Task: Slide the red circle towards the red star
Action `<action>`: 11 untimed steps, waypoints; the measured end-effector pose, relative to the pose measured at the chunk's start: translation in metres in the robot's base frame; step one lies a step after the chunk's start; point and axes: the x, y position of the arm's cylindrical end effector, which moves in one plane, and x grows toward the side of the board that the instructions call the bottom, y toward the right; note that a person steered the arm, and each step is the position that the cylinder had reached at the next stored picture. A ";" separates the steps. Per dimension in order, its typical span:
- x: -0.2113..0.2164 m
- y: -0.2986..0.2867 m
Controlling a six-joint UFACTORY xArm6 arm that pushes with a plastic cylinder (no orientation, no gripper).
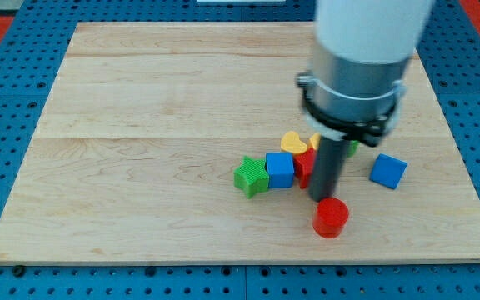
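On the wooden board [140, 125], largest first: arm housing [361, 58] fills the view's top right and hides part of the block cluster. No gripper on this rig, nothing opens or closes; just the dark rod, my tip [321, 200] on the board, touching or just beside the top-left edge of the red circle [331, 217].

Cluster sits just above the tip: blue cube [280, 170], green star [252, 176] at its left, yellow heart [294, 142] above, a sliver of another yellow block [314, 140], a bit of green [352, 147] behind the rod. A red block [303, 167] shows left of the rod, probably the red star, shape mostly hidden. Second blue cube [387, 171] is well apart at the view's right.

Red circle is lowest on the board, near the bottom edge, close below the red block.

Handling, my judgement: small rigid puck, light, slides easily on smooth wood. Round side means off-centre contact will let it roll off the tip. Contact should be on its lower-right side, through centre, pushing up-left. Tip is currently on the wrong side, so go around first.
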 end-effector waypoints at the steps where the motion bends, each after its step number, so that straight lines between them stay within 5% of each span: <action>1: 0.000 0.056; 2: 0.034 0.099; 9: 0.055 -0.006; 11: -0.061 -0.009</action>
